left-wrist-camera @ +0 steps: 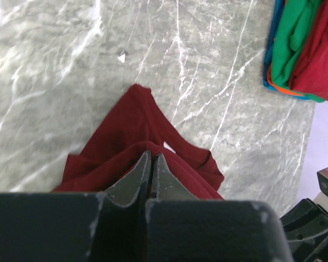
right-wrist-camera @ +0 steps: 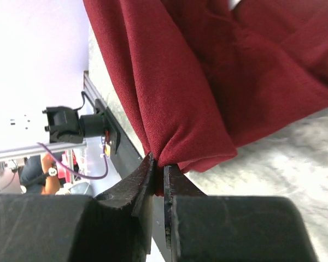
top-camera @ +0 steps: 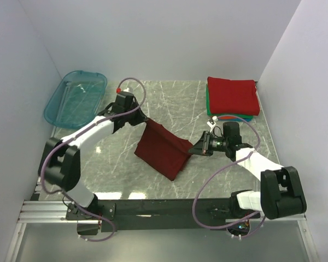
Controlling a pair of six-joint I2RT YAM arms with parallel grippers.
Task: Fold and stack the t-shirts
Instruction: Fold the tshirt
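Both pairs of fingers are closed on cloth. The left gripper (left-wrist-camera: 152,166) pinches one edge of the maroon t-shirt (top-camera: 163,146), and the right gripper (right-wrist-camera: 158,172) clamps a bunched corner. The shirt stretches between them, mid-table (top-camera: 126,158). The folded stack (top-camera: 232,97), red on top, sits back right.

One maroon t-shirt (top-camera: 163,147), seemingly four stacked folded t-shirts (top-camera: 232,95), and one teal tub (top-camera: 57,106).
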